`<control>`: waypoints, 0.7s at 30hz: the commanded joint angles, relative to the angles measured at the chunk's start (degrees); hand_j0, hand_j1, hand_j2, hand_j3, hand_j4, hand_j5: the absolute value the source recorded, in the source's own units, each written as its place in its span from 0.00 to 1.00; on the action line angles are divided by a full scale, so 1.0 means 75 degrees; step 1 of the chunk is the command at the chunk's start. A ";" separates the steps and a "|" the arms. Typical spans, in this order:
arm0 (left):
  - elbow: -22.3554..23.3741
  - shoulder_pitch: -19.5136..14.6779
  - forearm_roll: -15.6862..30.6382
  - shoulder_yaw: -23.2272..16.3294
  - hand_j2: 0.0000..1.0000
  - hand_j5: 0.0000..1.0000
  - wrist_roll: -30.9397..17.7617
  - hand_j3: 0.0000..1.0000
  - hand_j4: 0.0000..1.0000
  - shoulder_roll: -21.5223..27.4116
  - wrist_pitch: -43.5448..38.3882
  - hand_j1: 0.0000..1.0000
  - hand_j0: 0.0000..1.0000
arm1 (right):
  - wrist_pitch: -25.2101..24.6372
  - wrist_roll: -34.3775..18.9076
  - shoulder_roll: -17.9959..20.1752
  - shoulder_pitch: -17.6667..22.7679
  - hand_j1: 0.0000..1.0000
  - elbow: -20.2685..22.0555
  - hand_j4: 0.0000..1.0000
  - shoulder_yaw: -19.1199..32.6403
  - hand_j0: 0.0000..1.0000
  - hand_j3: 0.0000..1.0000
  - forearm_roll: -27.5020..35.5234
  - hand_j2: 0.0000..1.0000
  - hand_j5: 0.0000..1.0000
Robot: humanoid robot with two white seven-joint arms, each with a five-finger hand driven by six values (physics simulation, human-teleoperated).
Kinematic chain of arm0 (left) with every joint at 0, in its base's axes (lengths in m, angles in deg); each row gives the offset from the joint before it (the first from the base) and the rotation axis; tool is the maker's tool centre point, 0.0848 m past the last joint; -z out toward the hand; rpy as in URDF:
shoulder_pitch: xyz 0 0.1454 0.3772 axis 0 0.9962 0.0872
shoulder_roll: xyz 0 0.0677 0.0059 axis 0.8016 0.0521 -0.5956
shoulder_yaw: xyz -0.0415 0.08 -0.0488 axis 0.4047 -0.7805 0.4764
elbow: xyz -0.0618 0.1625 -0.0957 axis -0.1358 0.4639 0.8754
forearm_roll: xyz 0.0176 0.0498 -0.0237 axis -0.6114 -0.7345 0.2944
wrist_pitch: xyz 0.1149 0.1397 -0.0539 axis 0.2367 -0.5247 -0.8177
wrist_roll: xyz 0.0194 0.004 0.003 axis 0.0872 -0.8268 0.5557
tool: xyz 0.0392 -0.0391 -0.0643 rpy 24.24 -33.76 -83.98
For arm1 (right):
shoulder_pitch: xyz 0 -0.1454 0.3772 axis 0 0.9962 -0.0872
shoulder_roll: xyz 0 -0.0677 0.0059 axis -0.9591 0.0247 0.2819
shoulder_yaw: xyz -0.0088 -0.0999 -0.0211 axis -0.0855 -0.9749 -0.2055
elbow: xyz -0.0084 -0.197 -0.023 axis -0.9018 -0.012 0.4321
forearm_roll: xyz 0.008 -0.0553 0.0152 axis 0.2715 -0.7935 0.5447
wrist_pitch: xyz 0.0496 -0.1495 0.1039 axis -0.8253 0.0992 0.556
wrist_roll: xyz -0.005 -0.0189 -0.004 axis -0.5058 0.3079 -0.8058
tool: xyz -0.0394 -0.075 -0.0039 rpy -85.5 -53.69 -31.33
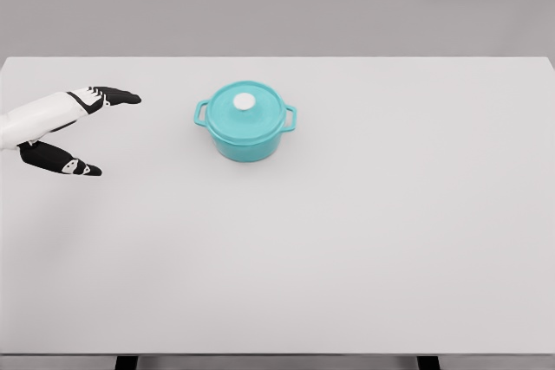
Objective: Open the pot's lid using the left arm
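A bare simulated test scene is shown: a plain white table [347, 257] filling the frame, backed by a featureless grey wall [277, 2] along the top.

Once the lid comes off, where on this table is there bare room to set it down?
Bare table lies right of the pot and all along the near edge. The only tight strip is between the open left hand and the pot, lid on.

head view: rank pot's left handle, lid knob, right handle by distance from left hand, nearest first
From the left hand, open at the table's left edge:
1. left handle, on the pot's side facing the hand
2. lid knob, white, at the lid's centre
3. right handle, on the pot's far side
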 commanded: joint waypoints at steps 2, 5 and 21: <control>-0.0102 -0.0199 -0.0557 -0.0093 1.00 1.00 -0.0305 1.00 1.00 -0.0334 -0.0046 1.00 1.00 | -0.0001 0.0003 -0.0001 0.0000 1.00 -0.0002 1.00 0.0017 1.00 1.00 -0.0003 1.00 1.00; -0.0102 -0.0199 -0.0557 -0.0104 1.00 1.00 -0.0305 1.00 1.00 -0.0334 -0.0046 1.00 1.00 | -0.0001 0.0003 -0.0001 0.0000 1.00 -0.0002 1.00 0.0005 1.00 1.00 -0.0003 1.00 1.00; -0.0102 -0.0222 -0.0815 -0.0116 1.00 1.00 -0.0305 1.00 1.00 -0.0451 -0.0046 1.00 1.00 | -0.0001 0.0003 -0.0001 0.0000 1.00 -0.0002 1.00 0.0005 1.00 1.00 -0.0003 1.00 1.00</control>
